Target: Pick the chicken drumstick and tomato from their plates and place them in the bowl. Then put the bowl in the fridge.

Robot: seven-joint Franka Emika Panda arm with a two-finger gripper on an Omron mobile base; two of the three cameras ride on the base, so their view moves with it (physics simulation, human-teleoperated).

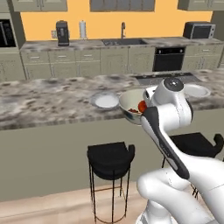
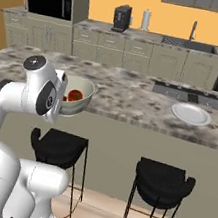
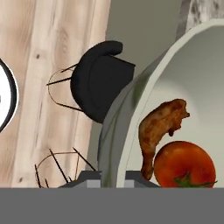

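Hand view showed the two-finger gripper [image 3: 114, 177] clamped on the rim of the deep, pale grey-green ceramic bowl [image 3: 131, 113], one finger tip on either side of the wall, jaws nearly together with only the thin rim between them. Inside the bowl lay the reddish-brown, lumpy chicken drumstick [image 3: 158, 131], touching the small, glossy red tomato [image 3: 183, 165] beside it; both had evidently been loaded already, leaving the fridge as the step still to come.

From the left base view the bowl [image 1: 130, 106] was held off the front edge of the marbled stone counter [image 1: 48, 103], above a black bar stool [image 1: 110, 160], the white arm's wrist covering much of it. A rim grip probably suited a vessel too wide for the fingers to span. Two shallow white plates sat bare on the counter, one [image 1: 105, 100] just beside the bowl, the other [image 2: 191, 114] well apart near the dark cooktop [image 2: 192, 96]. The fridge lay outside these pictures.
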